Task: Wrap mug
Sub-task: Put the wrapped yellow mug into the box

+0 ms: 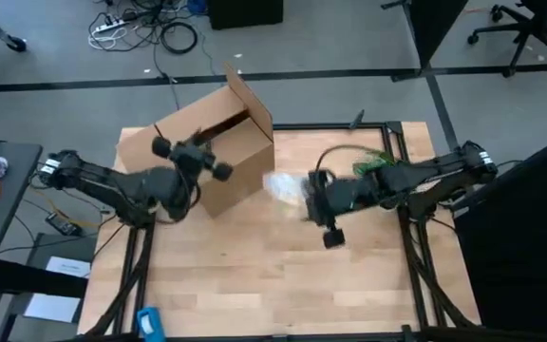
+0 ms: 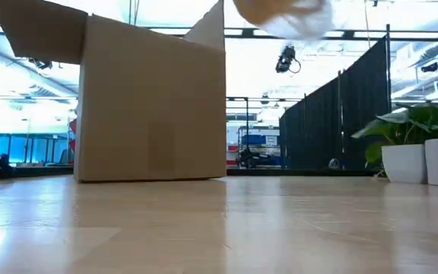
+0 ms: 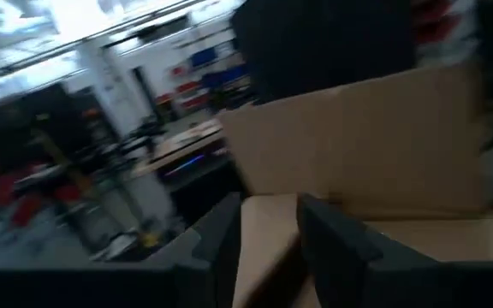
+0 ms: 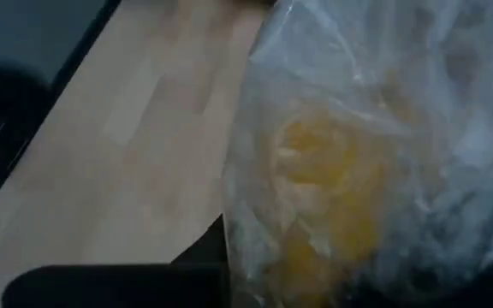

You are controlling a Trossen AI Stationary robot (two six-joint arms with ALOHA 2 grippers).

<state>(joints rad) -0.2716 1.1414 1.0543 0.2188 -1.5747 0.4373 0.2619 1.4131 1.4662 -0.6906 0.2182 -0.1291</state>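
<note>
Pale wooden planks make up the table [image 1: 254, 275], which carries an open cardboard box [image 1: 218, 157] at its far left. Between box and right arm, the right gripper [image 1: 304, 198] holds a bundle of crinkly clear plastic sheet [image 1: 283, 186] above the wood; its wrist view shows the mug [image 4: 332, 184] as a yellow-orange shape inside the wrap (no bare surface shows), and the low view shows the bundle raised off the table. Those fingers are clamped on the bundle. At the box's near left side hovers the left gripper [image 1: 194, 152], its fingers [image 3: 328, 235] apart, gripping nothing.
</note>
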